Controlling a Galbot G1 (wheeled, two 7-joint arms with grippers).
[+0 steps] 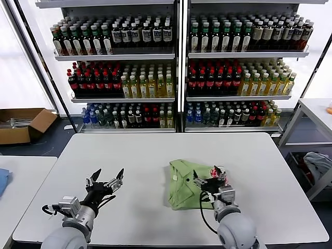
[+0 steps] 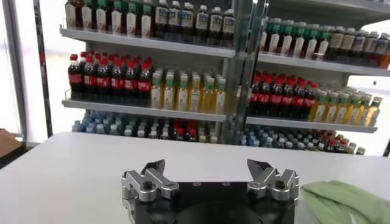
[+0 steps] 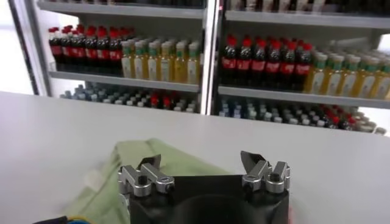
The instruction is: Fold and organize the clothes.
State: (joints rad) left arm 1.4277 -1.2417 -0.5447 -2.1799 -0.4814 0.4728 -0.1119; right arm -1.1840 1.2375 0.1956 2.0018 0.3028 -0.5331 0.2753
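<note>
Behind the white table (image 1: pixel 155 155) stand shelves of bottled drinks (image 1: pixel 176 67). On the table, the right gripper (image 1: pixel 211 180) has its jaws spread wide and grasps nothing; it sits over the folded green polo shirt (image 1: pixel 184 187), whose cloth spreads toward 9 o'clock from it. Well apart at 9 o'clock, the left gripper (image 1: pixel 106 179) hovers with jaws wide too, above bare tabletop.

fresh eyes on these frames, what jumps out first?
Probably the crumpled light green polo shirt, folded into a rough bundle on the white table, right of centre. The right gripper sits directly over it with jaws open, holding nothing; the left gripper hovers open over bare table to the left. Behind, tall shelves of bottled drinks fill the background.
</note>
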